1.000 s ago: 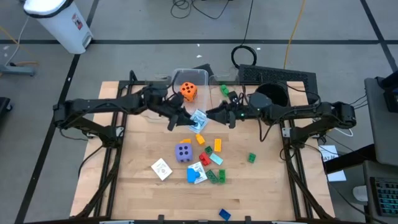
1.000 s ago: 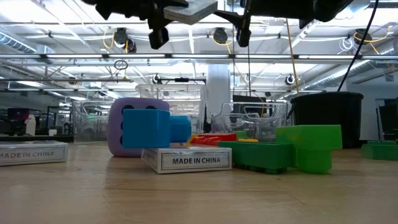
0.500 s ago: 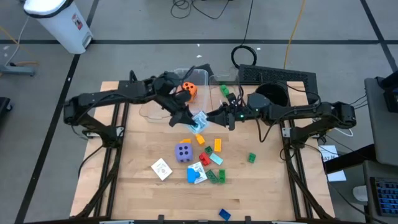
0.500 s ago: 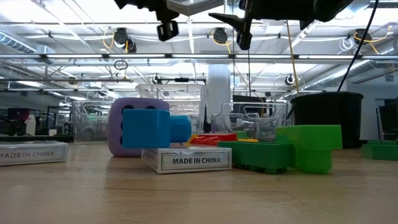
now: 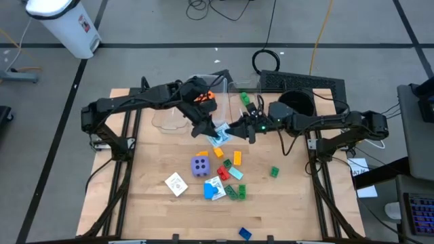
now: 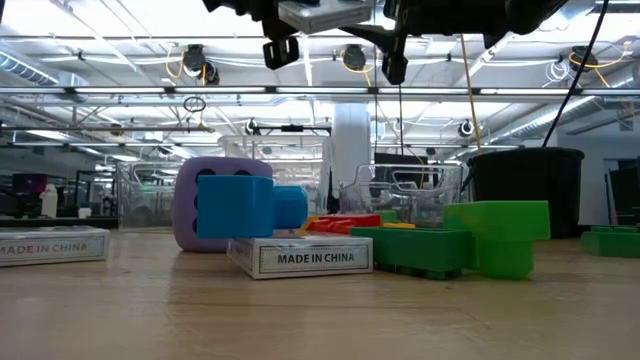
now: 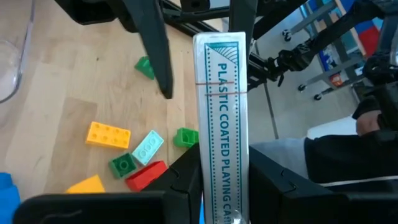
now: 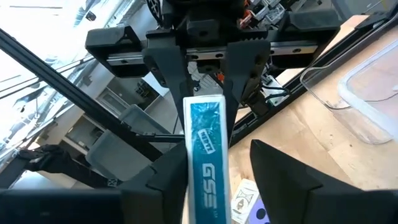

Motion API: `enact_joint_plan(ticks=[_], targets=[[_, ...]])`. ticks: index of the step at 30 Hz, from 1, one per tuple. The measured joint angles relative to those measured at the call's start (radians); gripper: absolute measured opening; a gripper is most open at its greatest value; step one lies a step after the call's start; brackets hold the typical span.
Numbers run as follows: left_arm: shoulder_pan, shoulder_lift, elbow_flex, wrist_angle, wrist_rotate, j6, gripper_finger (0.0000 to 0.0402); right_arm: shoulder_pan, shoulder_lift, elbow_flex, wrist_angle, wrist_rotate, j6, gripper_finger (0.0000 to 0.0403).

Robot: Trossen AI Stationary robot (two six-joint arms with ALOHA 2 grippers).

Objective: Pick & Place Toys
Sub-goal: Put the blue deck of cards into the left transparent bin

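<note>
Blue card pack [image 5: 217, 131] hangs between us: left gripper [image 5: 209, 133] clamps one end, right gripper [image 5: 234, 127] sits half-open around the other end.

Grey floor [image 5: 135, 27] with cables [image 5: 224, 8]; white bin [image 5: 64, 24]; ceiling lights [image 6: 355, 57] overhead.
</note>
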Motion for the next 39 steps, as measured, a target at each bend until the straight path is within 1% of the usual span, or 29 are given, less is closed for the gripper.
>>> enact_joint_plan(ticks=[7,9,15,21,26,33,36,39], targets=[[-0.001,0.0,0.001,-0.023,-0.022,-0.002,0.0092,0.0,0.0,0.0,-0.002,0.002,-0.038,0.0074],[-0.001,0.0,0.001,-0.019,-0.026,-0.005,0.0092,0.0,0.0,0.0,-0.002,0.002,-0.041,0.0062],[0.005,0.0,0.001,-0.011,-0.032,-0.001,0.0093,0.0,0.0,0.0,-0.001,0.004,-0.047,0.0062],[0.037,0.0,0.001,-0.007,-0.025,0.027,0.0093,-0.002,0.0,0.0,0.002,0.013,-0.025,0.0062],[0.079,0.0,0.001,0.014,0.029,0.056,0.0093,-0.003,-0.001,0.0,0.009,0.031,-0.023,0.0062],[0.104,-0.002,-0.001,0.063,0.061,0.056,0.0095,-0.016,-0.001,0.0,0.044,0.022,-0.022,0.0062],[0.104,-0.002,0.0,0.093,0.06,0.056,0.0117,-0.018,0.002,0.0,0.042,0.004,-0.021,0.0062],[0.105,-0.003,0.001,0.107,0.06,0.04,0.016,-0.015,0.005,-0.003,0.021,-0.01,-0.021,0.0062]])
